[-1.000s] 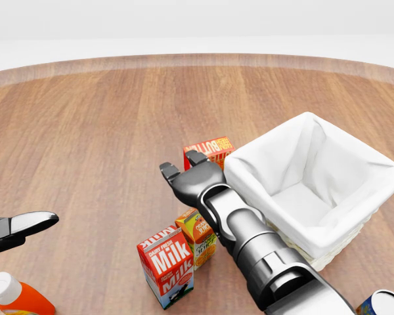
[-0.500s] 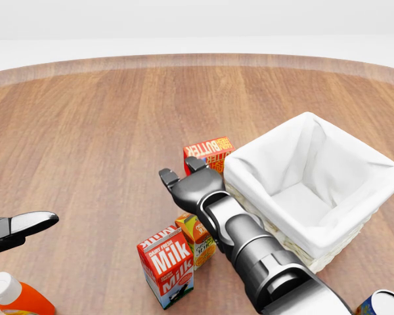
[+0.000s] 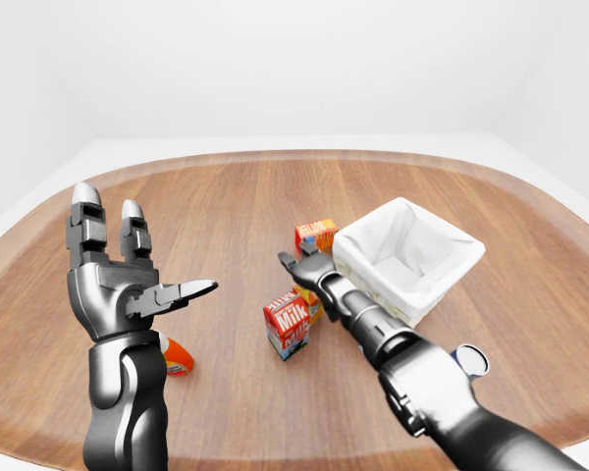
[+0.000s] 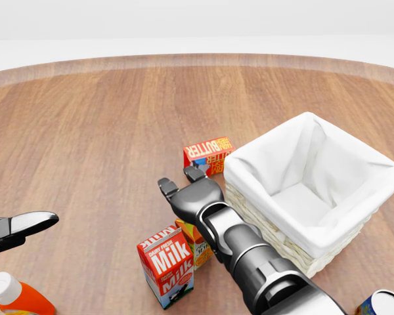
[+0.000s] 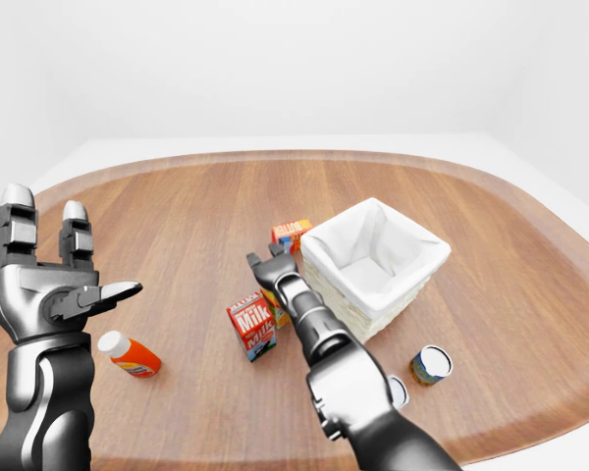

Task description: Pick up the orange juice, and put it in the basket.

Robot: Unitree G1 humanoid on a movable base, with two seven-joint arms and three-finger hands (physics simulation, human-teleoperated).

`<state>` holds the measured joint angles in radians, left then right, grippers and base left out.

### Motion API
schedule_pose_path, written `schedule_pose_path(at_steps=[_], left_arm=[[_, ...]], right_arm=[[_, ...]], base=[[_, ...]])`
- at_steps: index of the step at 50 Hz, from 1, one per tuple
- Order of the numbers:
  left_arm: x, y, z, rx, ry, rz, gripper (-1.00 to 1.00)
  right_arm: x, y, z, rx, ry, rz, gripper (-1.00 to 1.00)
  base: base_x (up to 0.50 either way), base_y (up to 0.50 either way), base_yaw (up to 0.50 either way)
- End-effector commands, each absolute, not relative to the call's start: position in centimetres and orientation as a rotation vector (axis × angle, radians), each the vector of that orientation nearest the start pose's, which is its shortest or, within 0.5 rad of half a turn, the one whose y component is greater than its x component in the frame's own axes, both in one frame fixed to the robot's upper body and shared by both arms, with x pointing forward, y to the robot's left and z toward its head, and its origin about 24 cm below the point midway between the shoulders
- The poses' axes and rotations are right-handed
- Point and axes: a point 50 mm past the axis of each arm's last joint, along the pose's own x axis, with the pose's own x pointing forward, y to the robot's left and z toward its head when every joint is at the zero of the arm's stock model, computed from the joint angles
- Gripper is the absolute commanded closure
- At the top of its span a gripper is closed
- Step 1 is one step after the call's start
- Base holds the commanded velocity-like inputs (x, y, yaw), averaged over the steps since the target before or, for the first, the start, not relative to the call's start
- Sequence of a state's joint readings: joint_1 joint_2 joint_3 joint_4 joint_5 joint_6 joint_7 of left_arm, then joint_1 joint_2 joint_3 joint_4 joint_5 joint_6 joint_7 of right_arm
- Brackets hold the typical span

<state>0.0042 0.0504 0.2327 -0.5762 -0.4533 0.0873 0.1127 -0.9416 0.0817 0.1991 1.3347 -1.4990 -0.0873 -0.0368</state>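
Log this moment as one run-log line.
right robot hand: open, over small orange juice carton | left robot hand: open, raised | white-lined wicker basket: no items visible inside | juice not grasped

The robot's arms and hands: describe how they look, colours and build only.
Both arms are glossy dark grey metal with black jointed segments. The left hand has blocky, segmented fingers with dark grey tips. The right hand is dark grey with black fingers, on a ribbed cylindrical forearm. No cables or markings show.
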Motion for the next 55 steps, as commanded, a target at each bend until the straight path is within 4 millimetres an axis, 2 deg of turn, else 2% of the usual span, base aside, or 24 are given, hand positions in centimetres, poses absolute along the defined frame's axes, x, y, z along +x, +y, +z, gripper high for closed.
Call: schedule_pose_path(at_steps=[1, 30, 31, 32, 41, 55], left_arm=[[21.9, 20.5, 16.4, -0.354, -0.506, 0.173, -1.0], [21.9, 20.5, 16.4, -0.353, -0.506, 0.173, -1.0], [21.9, 20.5, 16.4, -0.353, -0.506, 0.173, -1.0], [21.9, 20.5, 16.4, -0.353, -0.506, 0.172, -1.0], [21.9, 20.5, 16.4, -0.354, -0.506, 0.173, -1.0], [21.9, 20.5, 16.4, -0.353, -0.506, 0.172, -1.0]], right_arm=[[35.5, -3.5, 2.2, -1.717, -0.027, 0.677, -1.0], [34.8, -4.0, 1.0, -1.694, 0.0, 0.684, -1.0], [34.8, -4.0, 1.0, -1.693, 0.0, 0.683, -0.84], [34.9, -4.0, 1.0, -1.691, -0.001, 0.68, 1.0], [34.6, -4.2, 0.6, -1.686, 0.015, 0.689, 1.0], [34.9, -4.3, 1.0, -1.688, 0.028, 0.691, 1.0]], base=[[0.0, 0.0, 0.0], [0.0, 0.0, 0.0], [0.0, 0.0, 0.0], [0.0, 0.0, 0.0], [0.0, 0.0, 0.0], [0.0, 0.0, 0.0]])
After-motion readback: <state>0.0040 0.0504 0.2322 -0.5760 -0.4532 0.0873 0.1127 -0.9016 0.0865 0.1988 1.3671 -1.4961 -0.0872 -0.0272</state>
